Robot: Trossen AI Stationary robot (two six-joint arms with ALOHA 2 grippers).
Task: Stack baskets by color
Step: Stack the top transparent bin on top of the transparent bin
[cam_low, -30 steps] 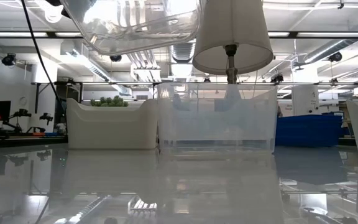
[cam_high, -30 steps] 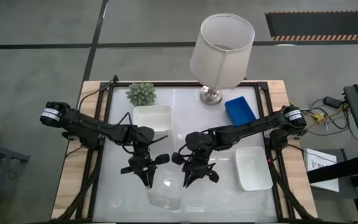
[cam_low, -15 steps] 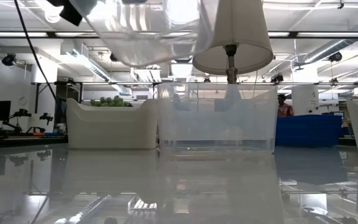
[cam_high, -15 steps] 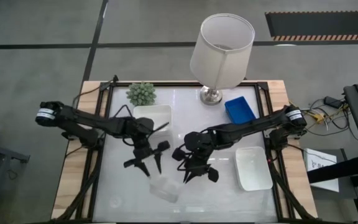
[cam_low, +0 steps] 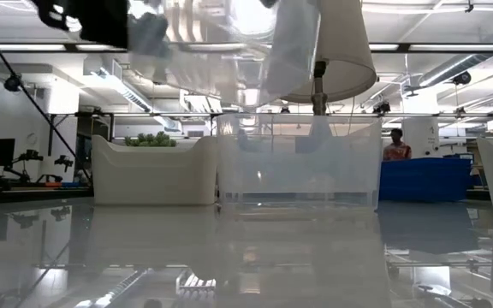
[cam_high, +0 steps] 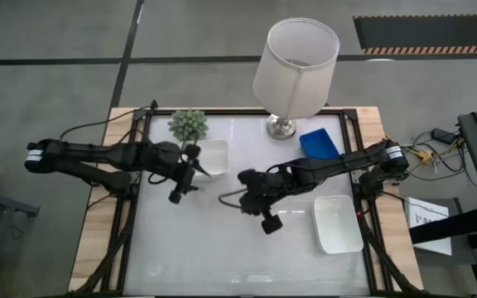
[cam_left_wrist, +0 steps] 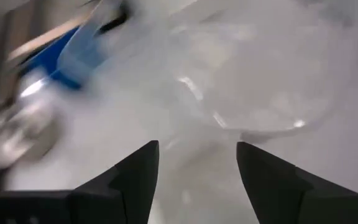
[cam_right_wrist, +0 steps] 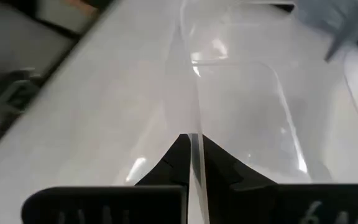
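Observation:
My right gripper (cam_right_wrist: 193, 155) is shut on a clear basket (cam_right_wrist: 241, 93), which it holds in the air over the table's middle; in the low view this basket (cam_low: 221, 43) shows blurred at the top. A second clear basket (cam_low: 298, 162) stands on its bottom on the table. My left gripper (cam_left_wrist: 197, 168) is open with nothing between its fingers. It hovers at the left end of a white basket (cam_high: 205, 156), apart from the held basket. A blue basket (cam_high: 320, 145) and another white basket (cam_high: 338, 223) lie on the right. My right gripper pinches the clear basket's thin rim edge (cam_right_wrist: 194, 140) between its two fingers. The basket reaches away from the fingers, lifted clear of the table and tilted.
A white-shaded lamp (cam_high: 295, 70) stands at the far edge, its base (cam_high: 281, 127) beside the blue basket. A small green plant (cam_high: 188, 124) sits at the far left. The near half of the white table (cam_high: 222, 265) is bare but for the white basket at its right. A person shows in the room beyond (cam_low: 392, 145).
My left gripper has opened, let go of the clear basket and drawn back toward the table's left and far side, turning as it went. My right gripper has kept its hold and rolled. The basket has swung up from the near edge toward the middle.

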